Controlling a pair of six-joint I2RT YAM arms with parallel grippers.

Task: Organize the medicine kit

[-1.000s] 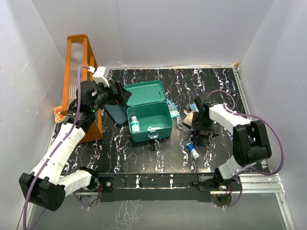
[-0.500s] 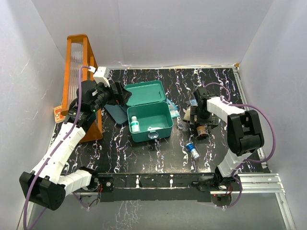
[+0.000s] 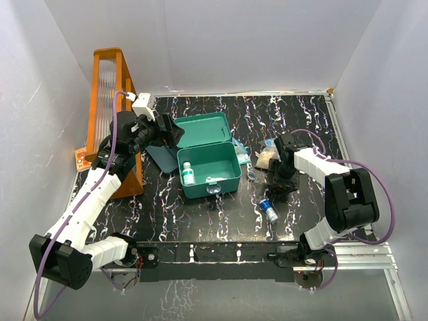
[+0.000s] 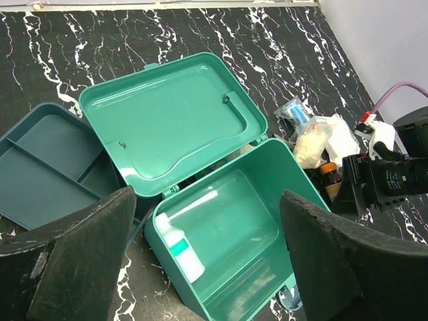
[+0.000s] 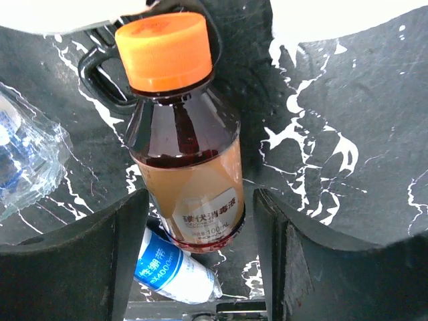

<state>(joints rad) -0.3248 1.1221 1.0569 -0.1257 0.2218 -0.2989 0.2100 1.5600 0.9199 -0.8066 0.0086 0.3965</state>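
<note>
Across the black marbled table (image 3: 301, 114) everything lies in front of my two arms. At the far left stands the tall orange rack (image 3: 110, 87), leaning against the wall. Near the middle sits the medicine kit (image 3: 200, 130), a teal-green box with its lid thrown back flat. Beside it on the left is a darker blue-teal divided tray (image 4: 47, 167), partly tucked under the lid.

My left gripper (image 4: 207, 197) hangs above the kit with its fingers (image 4: 80, 254) spread wide, holding nothing. The open box and lid show between them.

My right gripper (image 5: 200, 194) is down at the table to the right of the kit. Its fingers (image 5: 334, 261) stand on either side of an amber bottle (image 5: 184, 160). That bottle has a label with Chinese print and is topped by an orange cap (image 5: 164, 50). The bottle fills nearly the whole gap between the fingers. I cannot tell whether the pads press on it or merely bracket it.

A crumpled white packet (image 4: 321, 137) lies by the kit's right end. At the left edge of my right wrist view there is a clear plastic wrapper (image 5: 27, 160).

Inside the kit, against its left end, is a white bottle with a green label (image 4: 179, 251). A small blue-labelled bottle (image 5: 170, 264) lies on the table just beside the amber bottle's base.
</note>
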